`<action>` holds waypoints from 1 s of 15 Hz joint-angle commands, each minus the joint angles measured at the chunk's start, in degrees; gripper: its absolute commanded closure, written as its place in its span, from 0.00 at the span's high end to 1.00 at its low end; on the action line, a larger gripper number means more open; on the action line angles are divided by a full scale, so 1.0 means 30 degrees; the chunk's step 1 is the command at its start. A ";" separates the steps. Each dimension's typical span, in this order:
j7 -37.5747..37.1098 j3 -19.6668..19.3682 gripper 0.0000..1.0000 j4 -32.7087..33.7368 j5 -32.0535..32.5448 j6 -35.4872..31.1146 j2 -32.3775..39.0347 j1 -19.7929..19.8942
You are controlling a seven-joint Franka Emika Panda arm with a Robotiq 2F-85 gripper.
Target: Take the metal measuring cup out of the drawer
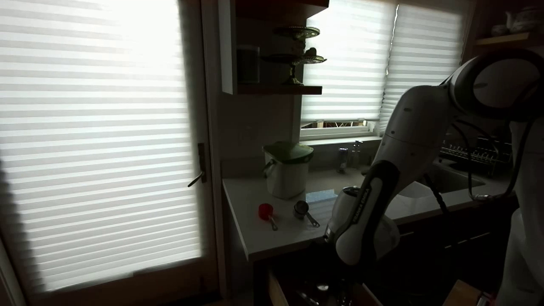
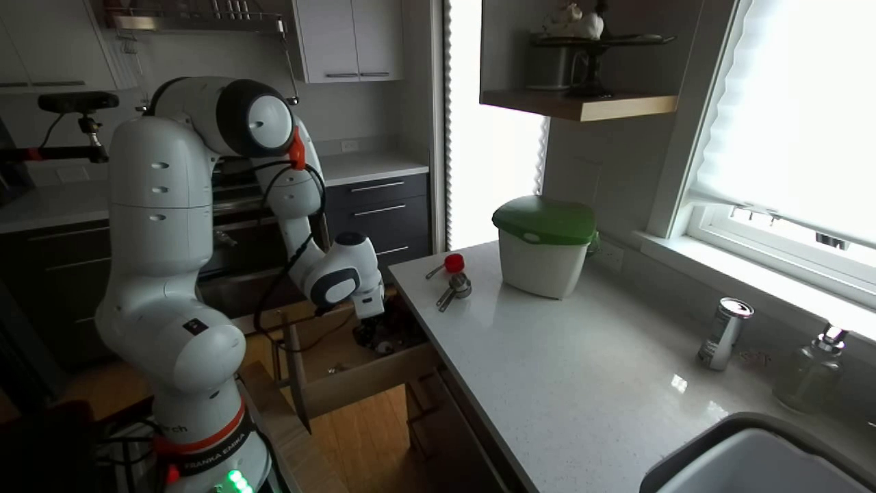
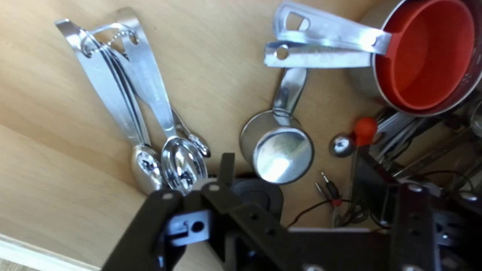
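Note:
The metal measuring cup [image 3: 283, 155] lies in the middle of the wrist view, inside the drawer [image 3: 211, 71]. Its round shiny face points at the camera and it seems to be bottom up. Its short handle points to the top of the view, near two other cup handles. My gripper [image 3: 295, 162] is open and empty, its dark fingers wide apart on either side of the cup's near end, not touching it. In an exterior view the gripper [image 2: 369, 333] reaches down into the pulled-out drawer [image 2: 373, 376]. The drawer's side [image 1: 277, 290] shows in an exterior view, where darkness hides the gripper.
Measuring spoons [image 3: 150, 105] lie left of the cup. A red cup [image 3: 429, 56] nests in a larger metal cup at the upper right. A red-ended tool [image 3: 365, 131] and a thin cable [image 3: 312, 209] lie nearby. The countertop [image 2: 547, 356] overhangs beside the drawer, with another metal cup [image 2: 460, 284].

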State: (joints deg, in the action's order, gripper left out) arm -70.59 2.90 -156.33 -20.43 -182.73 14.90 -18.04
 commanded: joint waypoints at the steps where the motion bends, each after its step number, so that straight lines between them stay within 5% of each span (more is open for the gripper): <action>1: 0.0169 -0.1060 0.79 0.0761 0.0243 0.0071 0.0901 -0.1145; 12: -0.0075 -0.3695 0.75 0.2604 0.0368 0.0978 0.3370 -0.3905; 15: -0.0126 -0.4030 0.67 0.2957 0.0424 0.1309 0.3771 -0.4247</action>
State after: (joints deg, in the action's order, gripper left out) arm -70.45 -7.38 -149.19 -19.97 -180.91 24.57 -29.02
